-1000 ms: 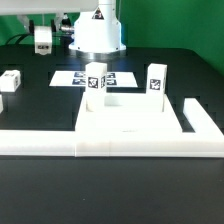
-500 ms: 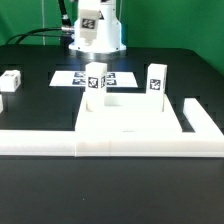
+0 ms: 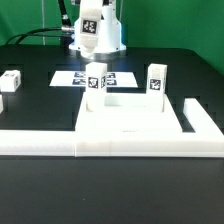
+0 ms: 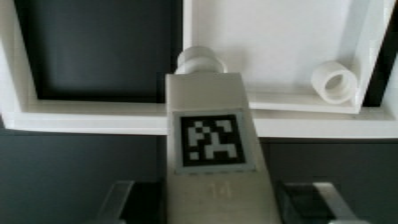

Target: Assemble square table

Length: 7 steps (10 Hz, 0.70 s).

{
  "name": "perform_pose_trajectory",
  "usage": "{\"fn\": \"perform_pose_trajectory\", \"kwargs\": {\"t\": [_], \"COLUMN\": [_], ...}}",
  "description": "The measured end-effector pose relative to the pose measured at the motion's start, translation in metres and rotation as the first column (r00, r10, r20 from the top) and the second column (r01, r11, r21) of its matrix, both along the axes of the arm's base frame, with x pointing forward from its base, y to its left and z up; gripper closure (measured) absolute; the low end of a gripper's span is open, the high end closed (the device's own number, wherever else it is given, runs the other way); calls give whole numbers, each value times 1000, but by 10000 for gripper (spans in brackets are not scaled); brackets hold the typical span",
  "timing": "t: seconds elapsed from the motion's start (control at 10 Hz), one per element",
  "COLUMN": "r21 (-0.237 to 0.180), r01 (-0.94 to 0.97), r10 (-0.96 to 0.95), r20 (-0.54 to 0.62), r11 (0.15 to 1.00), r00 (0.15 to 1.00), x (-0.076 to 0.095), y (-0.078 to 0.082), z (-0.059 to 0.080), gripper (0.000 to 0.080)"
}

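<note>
Holding a white leg post (image 4: 217,125) by its sides, your gripper (image 4: 221,198) is closed partway, one finger showing on each side of the post; the post's black-and-white tag faces the wrist camera; in the exterior view it hangs high at the back, before the arm's base; the square slab (image 3: 125,118) lies flat on the black table (image 3: 40,185), against the white border rail (image 3: 50,142); a left standing post (image 3: 95,82) and a right standing post (image 3: 155,80) rise upright at the slab's far side; a loose post (image 3: 10,81) sits well apart at the exterior view's left; the marker board (image 3: 68,77) lies behind the slab.
</note>
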<state>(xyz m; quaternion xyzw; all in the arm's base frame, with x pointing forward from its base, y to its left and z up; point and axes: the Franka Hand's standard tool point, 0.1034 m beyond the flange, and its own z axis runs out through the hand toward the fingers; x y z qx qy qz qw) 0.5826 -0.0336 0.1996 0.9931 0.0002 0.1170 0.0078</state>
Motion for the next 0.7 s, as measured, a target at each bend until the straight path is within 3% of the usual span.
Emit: {"fn": "perform_pose_trajectory", "kwargs": {"t": [0.1, 0.2, 0.3, 0.5, 0.6, 0.7], "r21": [4, 56, 104, 185, 198, 188], "r01": [4, 34, 42, 67, 101, 73], "r10": [-4, -37, -47, -79, -116, -87], "r20": [44, 55, 49, 56, 67, 69], "r11": [1000, 998, 994, 980, 975, 979], "r00": [999, 998, 998, 995, 991, 994], "x": [0, -4, 2, 14, 19, 19], "y": [4, 23, 50, 83, 102, 99], "z": [-3, -11, -15, -17, -18, -19], "gripper": [506, 506, 506, 506, 506, 506]}}
